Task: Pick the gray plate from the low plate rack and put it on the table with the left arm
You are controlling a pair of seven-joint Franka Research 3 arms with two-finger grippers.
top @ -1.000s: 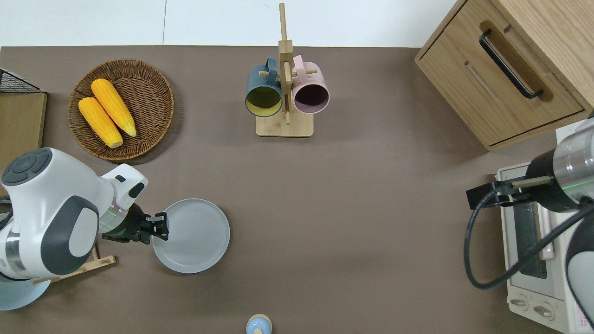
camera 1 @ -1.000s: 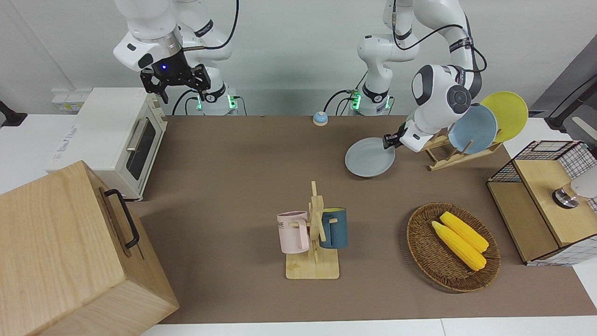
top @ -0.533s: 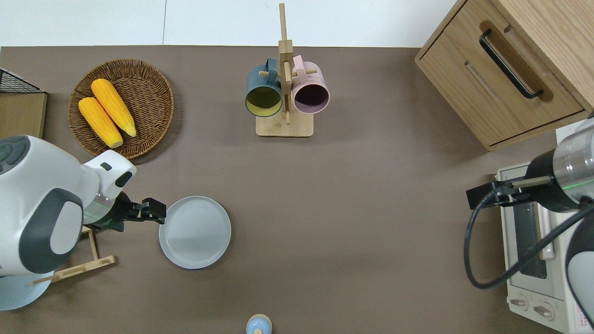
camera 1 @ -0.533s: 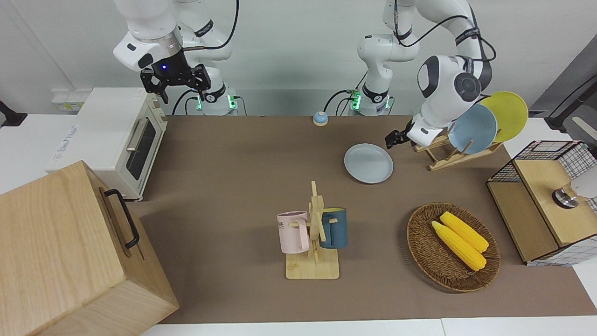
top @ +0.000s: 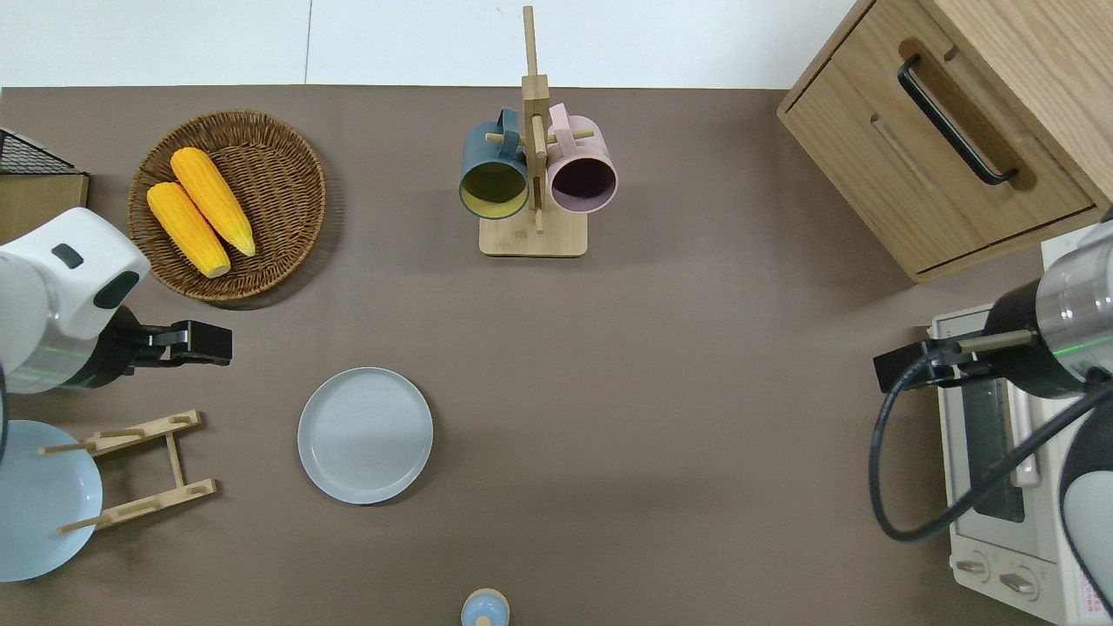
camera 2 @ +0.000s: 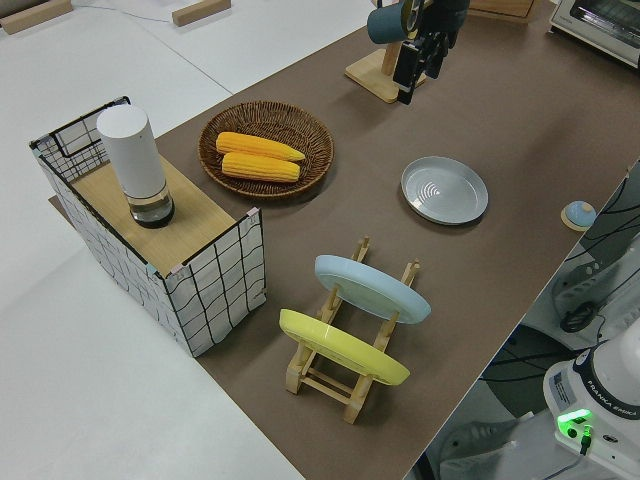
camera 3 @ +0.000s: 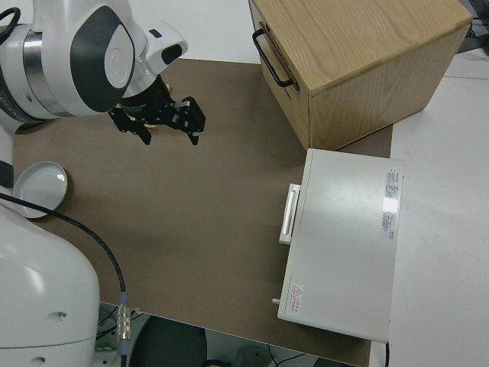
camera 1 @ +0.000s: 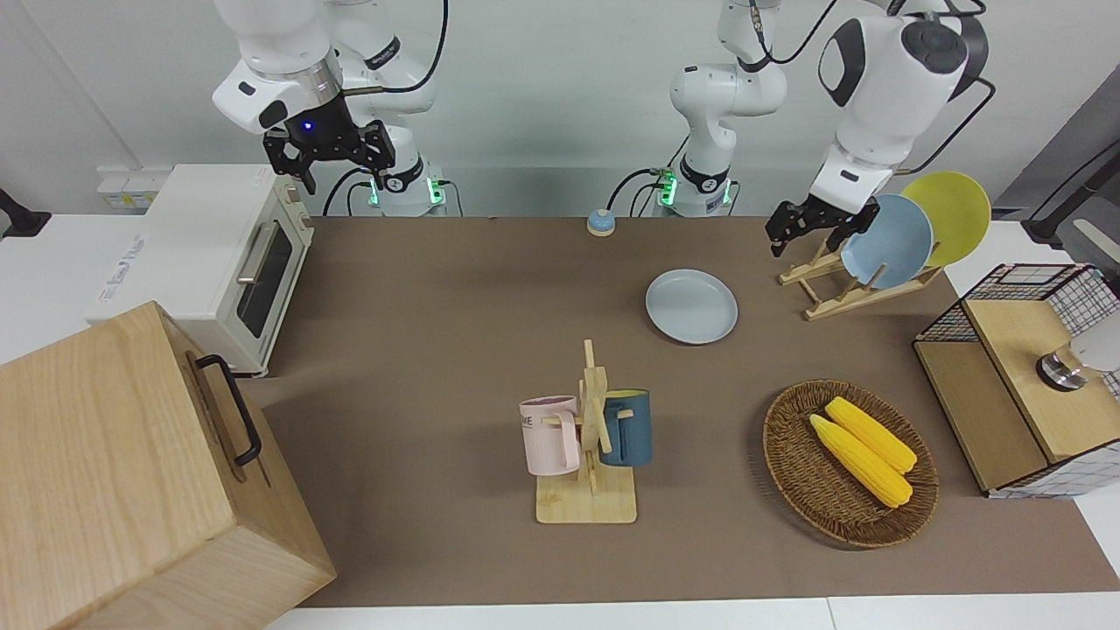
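The gray plate [camera 1: 691, 306] lies flat on the table [camera 1: 437, 306], beside the low plate rack [camera 1: 822, 297] and toward the right arm's end from it; it also shows in the overhead view [top: 365, 435] and the left side view [camera 2: 445, 190]. The rack [top: 130, 469] holds a blue plate [camera 1: 888, 241] and a yellow plate [camera 1: 949, 214]. My left gripper [top: 204, 341] is open and empty, raised over bare mat between the corn basket and the rack, clear of the plate. My right gripper [camera 1: 331, 171] is open, and that arm is parked.
A wicker basket [top: 287, 156] with two corn cobs and a mug tree [top: 532, 174] with two mugs stand farther from the robots. A toaster oven [camera 1: 219, 262] and a wooden cabinet [camera 1: 131, 472] stand at the right arm's end. A wire-sided box [camera 1: 1024, 376] stands at the left arm's end.
My left gripper has let go of the gray plate, which settled flat on the table. The gripper then rose and drew away toward the left arm's end. The right arm has not moved.
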